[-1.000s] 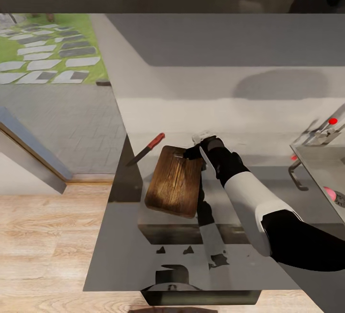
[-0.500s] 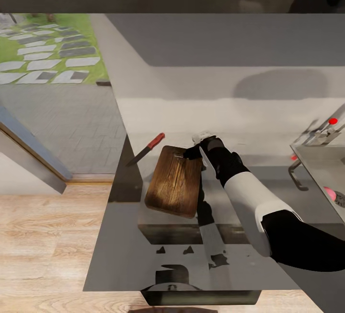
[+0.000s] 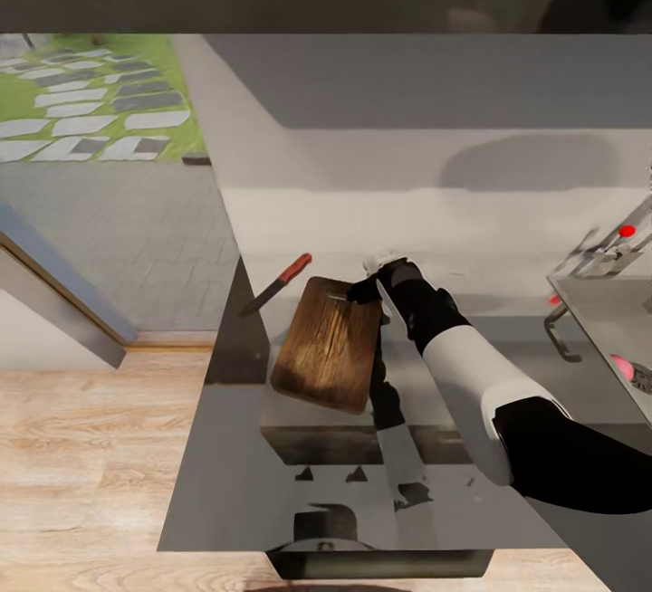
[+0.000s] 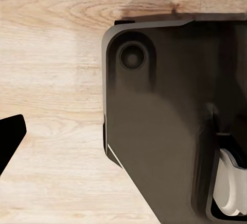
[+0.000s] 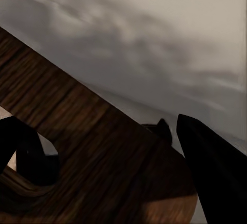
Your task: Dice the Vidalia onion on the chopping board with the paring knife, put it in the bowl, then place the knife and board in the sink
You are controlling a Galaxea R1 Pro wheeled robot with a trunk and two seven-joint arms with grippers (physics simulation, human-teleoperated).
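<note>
The brown chopping board (image 3: 328, 343) lies on the glossy grey countertop (image 3: 226, 483). My right gripper (image 3: 366, 288) is at the board's far right corner and is shut on it. In the right wrist view the chopping board (image 5: 87, 147) sits between the fingers (image 5: 211, 167), one finger being at the handle hole. The red-handled paring knife (image 3: 276, 282) lies on the counter just left of the board. The pink Vidalia onion (image 3: 623, 366) rests in the sink (image 3: 589, 302) at the far right. One dark fingertip of the left gripper (image 4: 10, 139) hangs over the wooden floor. The bowl is out of view.
A steel tap (image 3: 602, 255) with a red-tipped lever stands behind the sink. The countertop's left edge drops to a wood floor (image 3: 81, 465). The robot's dark base (image 4: 170, 126) sits below the left gripper. A pale wall runs behind the counter.
The head camera has tipped slightly, so the whole picture shifted. The board's near end has edged a little to the left in the right gripper's hold.
</note>
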